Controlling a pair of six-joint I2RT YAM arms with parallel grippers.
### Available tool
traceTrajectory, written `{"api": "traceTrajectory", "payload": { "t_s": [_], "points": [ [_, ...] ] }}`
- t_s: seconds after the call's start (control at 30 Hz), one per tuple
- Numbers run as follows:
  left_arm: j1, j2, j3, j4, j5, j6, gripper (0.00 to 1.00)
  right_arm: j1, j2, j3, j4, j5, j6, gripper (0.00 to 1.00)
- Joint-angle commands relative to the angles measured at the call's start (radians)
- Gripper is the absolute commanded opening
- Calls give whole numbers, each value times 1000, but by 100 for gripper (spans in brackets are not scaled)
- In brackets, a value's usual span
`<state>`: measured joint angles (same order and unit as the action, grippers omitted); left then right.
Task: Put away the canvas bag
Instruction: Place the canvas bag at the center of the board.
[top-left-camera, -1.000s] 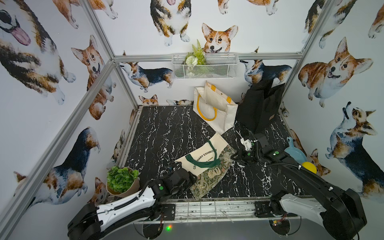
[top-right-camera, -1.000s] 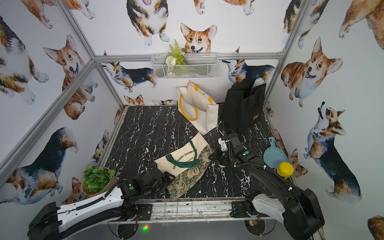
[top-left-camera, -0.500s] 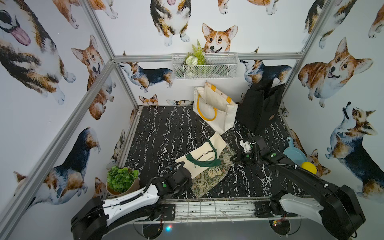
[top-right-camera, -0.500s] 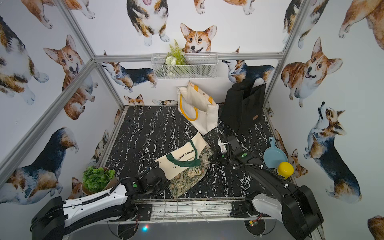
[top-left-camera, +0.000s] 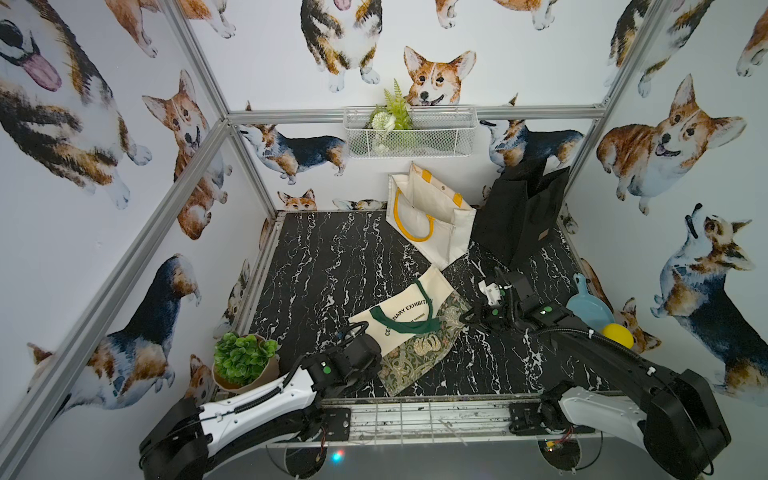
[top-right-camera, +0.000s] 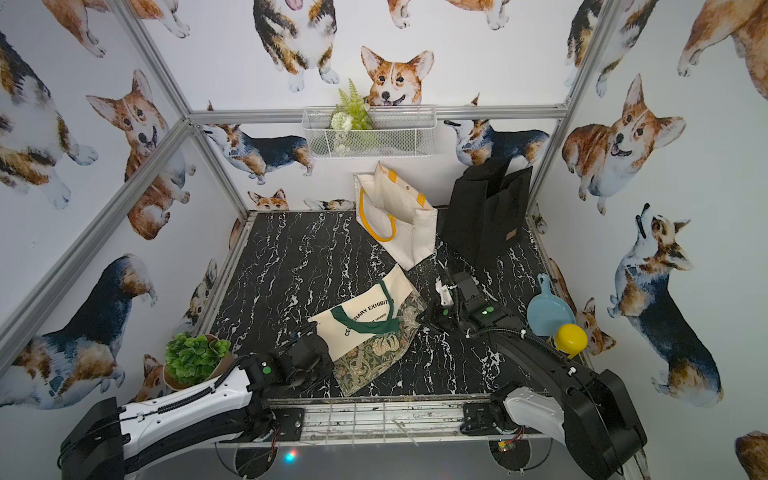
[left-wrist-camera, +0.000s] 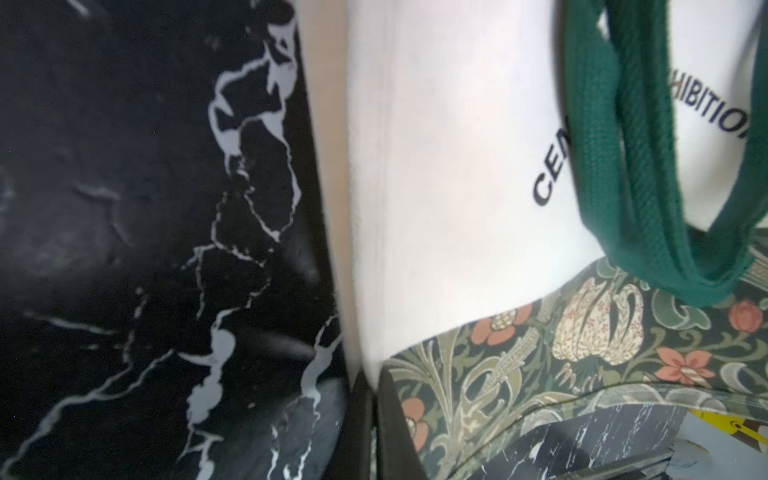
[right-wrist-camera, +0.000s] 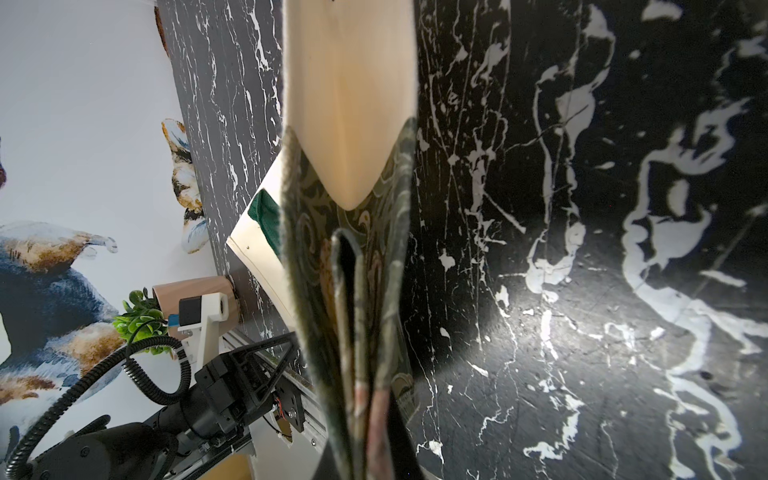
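Left hand: closed down tight on the near left corner of the canvas bag, where the cream cloth meets the flowered panel. In the left wrist view the cloth edge runs down between the two dark fingers.

Right hand: also closed narrow, pinching the right edge of the same bag. In the right wrist view the flowered cloth stands bunched in folds in its grip.

The bag lies on the black marbled worktop, near the front and about mid-width, between the two hands. Its green straps lie across the lettering.

Far side: a cream tote with yellow handles stands open, and a black bag is just to its right. Above them a wire basket hangs on the wall.

Near left corner: a potted plant. Right edge: a blue scoop beside a yellow round thing.
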<state>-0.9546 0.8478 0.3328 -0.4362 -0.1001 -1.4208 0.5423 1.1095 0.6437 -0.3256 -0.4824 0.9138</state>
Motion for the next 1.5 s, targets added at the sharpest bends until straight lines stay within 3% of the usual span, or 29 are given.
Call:
{"api": "traceTrajectory", "payload": {
  "t_s": [0.0,0.2,0.43,0.53,0.67,0.93,1.07,1.17,1.23,1.3,1.37,1.47],
  "points": [
    [15,-11,73,-33,-21,77,0,14,-8,19,-58,-109,18,0],
    [60,-45,339,-258,-23,252,0,76,-44,200,-171,-113,33,0],
    [335,19,733,-478,25,568,0,76,155,586,-304,-167,-58,0],
    [389,45,823,-509,55,621,0,76,193,648,-319,-157,-74,0],
    [391,11,732,-458,117,574,0,76,172,544,-284,-162,-70,0],
    [378,-228,240,-290,273,372,0,76,21,137,-223,-157,-54,0],
    [377,-296,152,-283,299,345,0,76,-39,40,-213,-136,-39,0],
    [376,-319,156,-327,285,364,22,76,-78,2,-216,-95,-15,0],
    [376,-311,167,-344,281,377,47,75,-111,-20,-217,-47,13,0],
    [376,-287,174,-340,288,386,61,77,-163,-51,-205,22,75,0],
    [376,-259,185,-331,293,395,64,80,-232,-121,-126,61,185,0],
    [377,-235,197,-296,311,395,62,100,-326,-201,-38,141,323,0]
  ]
}}
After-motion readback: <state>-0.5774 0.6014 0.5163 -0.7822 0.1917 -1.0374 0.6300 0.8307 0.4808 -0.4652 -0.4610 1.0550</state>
